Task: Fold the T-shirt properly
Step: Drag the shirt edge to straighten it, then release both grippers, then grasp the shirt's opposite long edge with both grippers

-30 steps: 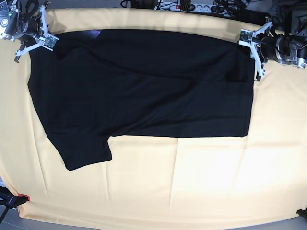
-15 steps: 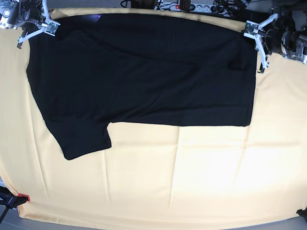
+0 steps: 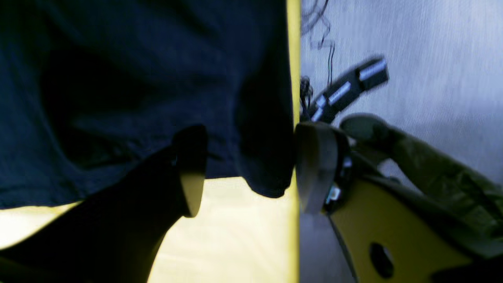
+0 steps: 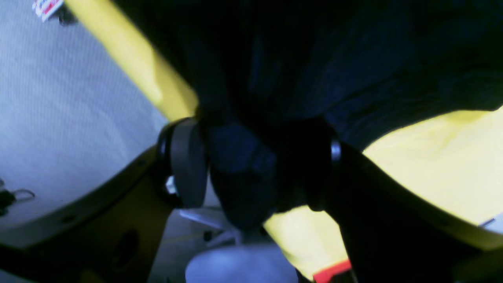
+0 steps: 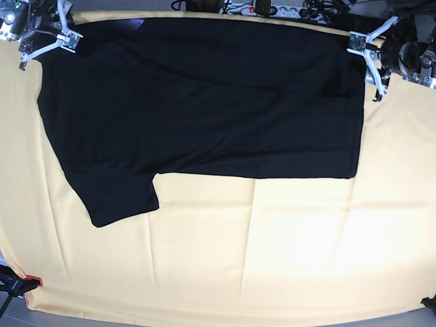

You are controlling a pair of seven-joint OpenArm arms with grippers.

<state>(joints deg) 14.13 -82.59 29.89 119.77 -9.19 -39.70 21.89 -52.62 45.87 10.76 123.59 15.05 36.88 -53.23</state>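
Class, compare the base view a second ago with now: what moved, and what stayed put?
Both grippers, left and right, drew the T-shirt toward the table's far edge, and its top edge now lies there. Their jaws now stand apart in the wrist views, cloth between. The sleeve at lower left and the yellow cover stayed.

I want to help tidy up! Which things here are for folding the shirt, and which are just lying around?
For the job:
- black T-shirt
- left hand, at one far corner of it
- right hand, at the other far corner

Just lying about:
- power strip
- cables
- red clip at the corner of the yellow cover
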